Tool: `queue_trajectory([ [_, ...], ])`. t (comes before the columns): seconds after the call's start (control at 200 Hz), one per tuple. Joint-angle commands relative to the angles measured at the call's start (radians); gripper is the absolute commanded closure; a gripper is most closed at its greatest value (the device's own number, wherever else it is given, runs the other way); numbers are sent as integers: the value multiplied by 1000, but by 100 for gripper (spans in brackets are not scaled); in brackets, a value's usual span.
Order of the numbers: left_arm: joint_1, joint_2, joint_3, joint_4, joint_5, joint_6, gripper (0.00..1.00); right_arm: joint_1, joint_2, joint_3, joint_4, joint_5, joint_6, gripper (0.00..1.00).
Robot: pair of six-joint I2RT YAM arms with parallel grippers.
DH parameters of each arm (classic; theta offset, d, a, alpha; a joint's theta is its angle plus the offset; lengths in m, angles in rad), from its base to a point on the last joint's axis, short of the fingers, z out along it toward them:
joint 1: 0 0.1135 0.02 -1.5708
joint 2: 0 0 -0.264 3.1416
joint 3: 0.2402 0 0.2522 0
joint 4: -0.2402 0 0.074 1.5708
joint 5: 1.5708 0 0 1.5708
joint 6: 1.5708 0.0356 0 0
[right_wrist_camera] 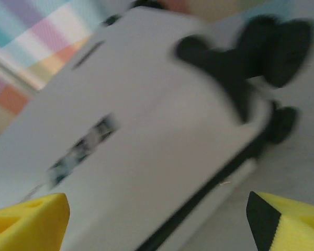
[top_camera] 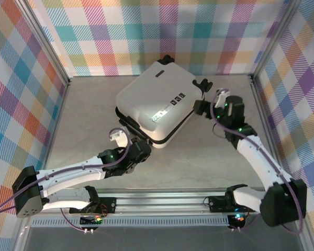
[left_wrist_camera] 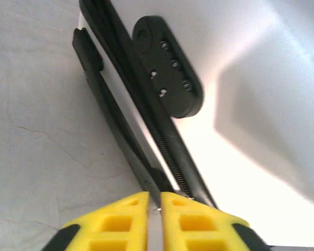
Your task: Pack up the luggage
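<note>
Luggage (top_camera: 154,104) is lying closed and flat on the surface (top_camera: 94,104), white shell facing up, roughly at the middle and a little toward the far side. Its long axis is running diagonally, with the wheels (top_camera: 201,83) pointing far-right and the opposite end pointing near-left toward the left arm.

The left gripper (top_camera: 144,146) is sitting right at that near-left end. In the left wrist view its yellow fingers (left_wrist_camera: 120,219) are pressing almost together just at the black zipper band (left_wrist_camera: 141,99), which is leading straight away from them along the case's edge, past a black screwed plate (left_wrist_camera: 167,68). A small glint is showing in the slit between them, but whether they are pinching a zipper pull is too small to tell.

The right gripper (top_camera: 198,107) is hovering just beside the wheel end, its fingers (right_wrist_camera: 26,219) standing wide apart and holding nothing, with the shell lying ahead of them.

Judging by this, the left arm is the one placed for working the zipper, and any pull would be running along the band, away from its fingers.
</note>
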Motion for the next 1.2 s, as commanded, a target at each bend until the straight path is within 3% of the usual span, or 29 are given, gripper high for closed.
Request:
queue_trajectory([
  [0.0,44,22,57,-94,67,164,76,-142,129,75,-16,-230,40,5],
  [0.045,60,25,71,-96,94,199,70,-198,199,110,18,-297,65,0],
  [0.2,83,24,97,-93,159,258,59,-278,482,371,-3,-496,87,1],
  [0.385,89,23,81,-66,190,261,58,-282,756,650,-8,-574,148,1],
  [0.58,89,2,61,-51,228,270,57,-275,874,803,-78,-589,149,1],
  [0.755,90,-25,69,-70,223,296,57,-235,863,771,-125,-579,91,0],
  [0.925,96,-53,80,-84,214,324,57,-215,792,612,-14,-575,127,4],
  [1.195,112,-95,85,-113,201,348,57,-125,636,351,122,-536,139,22],
])
